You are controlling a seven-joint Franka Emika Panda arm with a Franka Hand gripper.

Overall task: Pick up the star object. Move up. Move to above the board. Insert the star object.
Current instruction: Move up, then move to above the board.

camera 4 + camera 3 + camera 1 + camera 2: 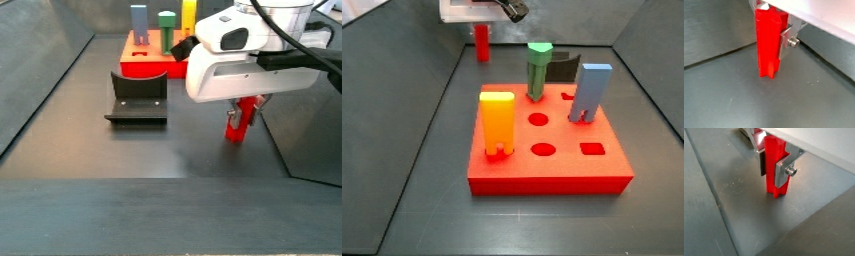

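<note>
Star object point(769, 42) top visible between fingers point(774, 50).

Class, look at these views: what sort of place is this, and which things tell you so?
Probably a robot test cell for peg insertion: a bare grey walled floor, a board holding coloured pegs, a fixture, and the arm's tool gripping the star object in the corner.

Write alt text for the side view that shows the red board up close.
The claw grips the star object upright at the far floor, behind the board. The board holds an orange-yellow block, a green peg and a blue peg.
</note>
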